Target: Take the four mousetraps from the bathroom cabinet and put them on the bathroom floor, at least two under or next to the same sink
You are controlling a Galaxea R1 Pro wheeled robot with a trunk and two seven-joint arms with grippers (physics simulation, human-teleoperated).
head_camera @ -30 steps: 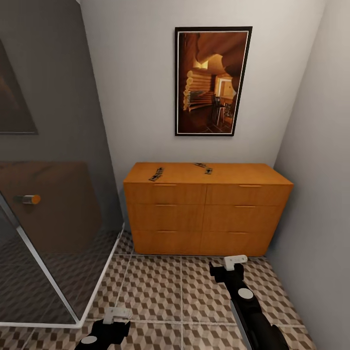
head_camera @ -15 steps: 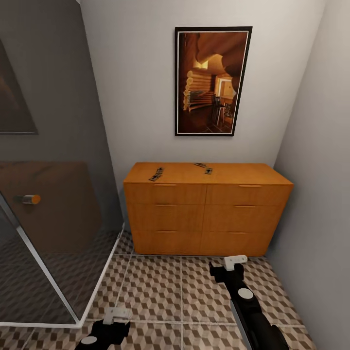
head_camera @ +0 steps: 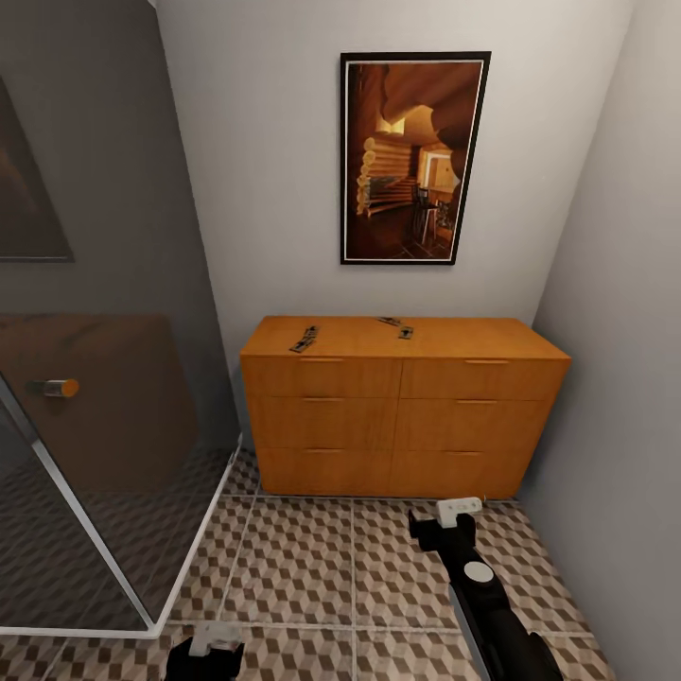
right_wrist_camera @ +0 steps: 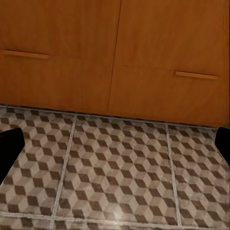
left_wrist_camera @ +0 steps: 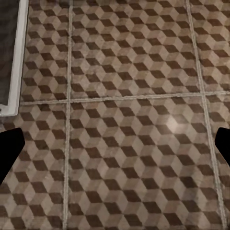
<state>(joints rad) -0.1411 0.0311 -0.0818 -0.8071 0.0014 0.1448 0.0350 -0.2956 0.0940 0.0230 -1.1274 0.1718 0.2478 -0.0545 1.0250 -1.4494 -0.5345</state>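
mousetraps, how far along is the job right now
Nothing is placed yet: the mousetraps lie on top of the cabinet, none on the bathroom floor. The left pincer and right pincer are open and empty, low before the cabinet. All picking and placing remains.

I face a pale grey wall (head_camera: pixel 274 189) carrying a tall black-framed picture (head_camera: pixel 413 157) in warm orange tones. A second plain wall (head_camera: pixel 619 312) closes the corner beside it. On the opposite side I see a dark glass shower screen (head_camera: pixel 90 407) in a white frame, with a round orange-tipped handle (head_camera: pixel 57 387). Light is soft and even.
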